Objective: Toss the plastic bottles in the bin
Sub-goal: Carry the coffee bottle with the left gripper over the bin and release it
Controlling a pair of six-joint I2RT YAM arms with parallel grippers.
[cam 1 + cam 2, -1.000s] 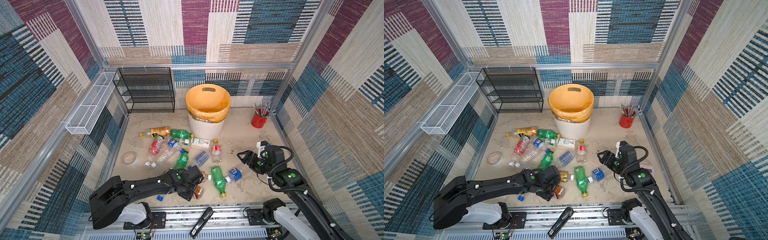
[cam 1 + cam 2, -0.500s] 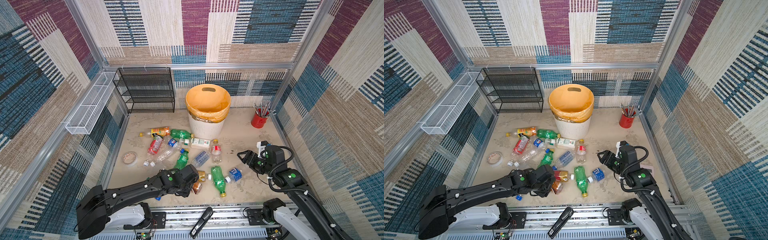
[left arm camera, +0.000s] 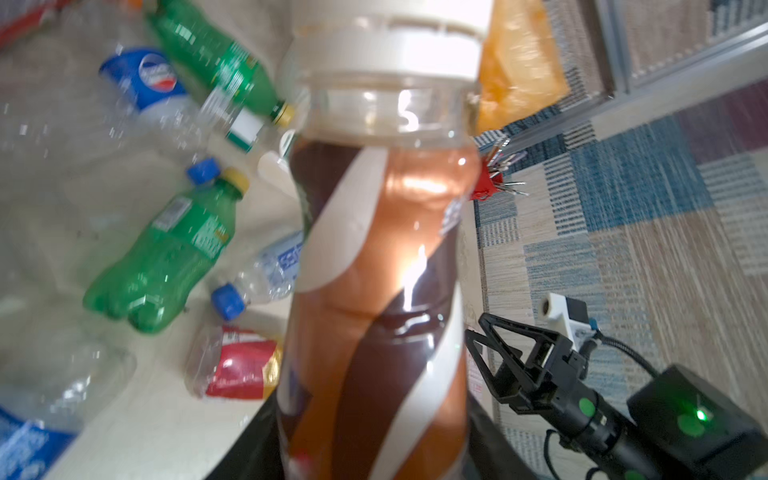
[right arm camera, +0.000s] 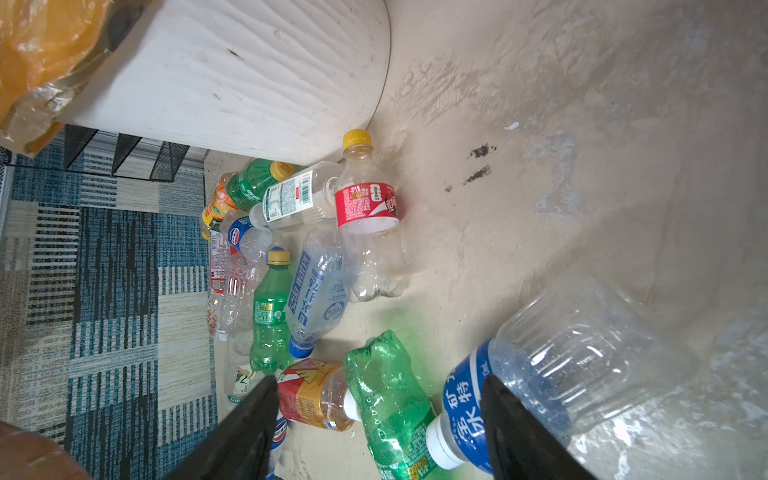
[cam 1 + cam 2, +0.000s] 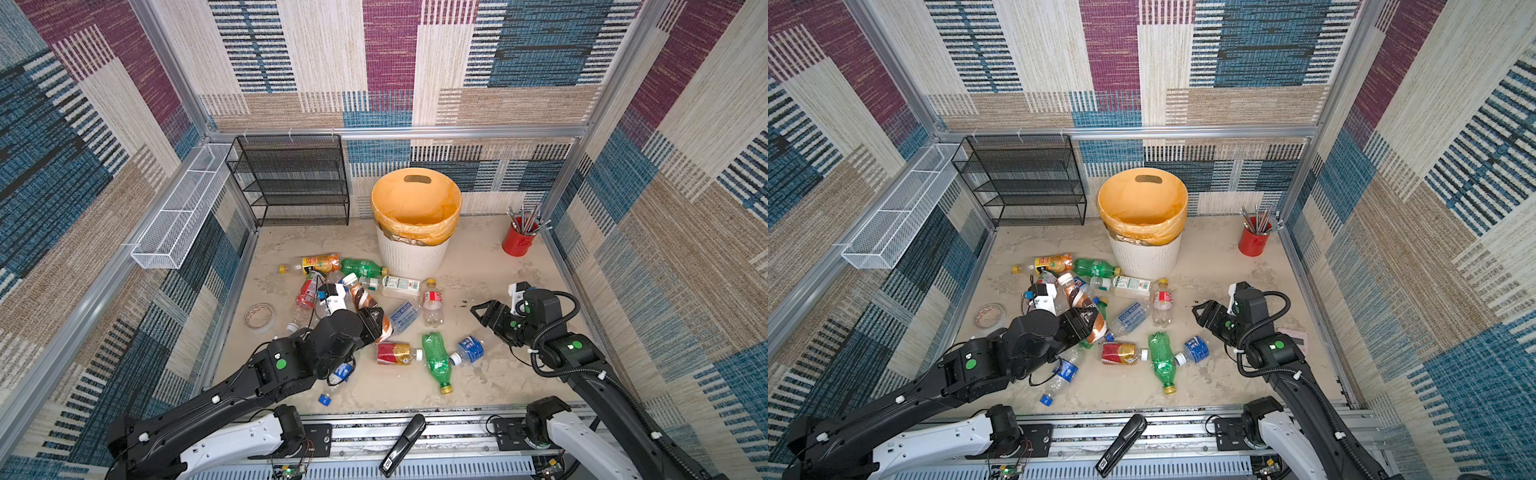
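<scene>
Left jaws clamp brown bottle (image 5: 360,297) at lower body; right jaws open, empty. Looks light, slick, crushable: hold mid-body.

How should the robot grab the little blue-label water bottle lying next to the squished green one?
Grip the blue-label water bottle around its clear body, coming down from above. It lies on its side on the floor, so both round sides are free for the jaws. Its white cap end is close to the green bottle, so stay off that end. The open right gripper is nearest.
</scene>
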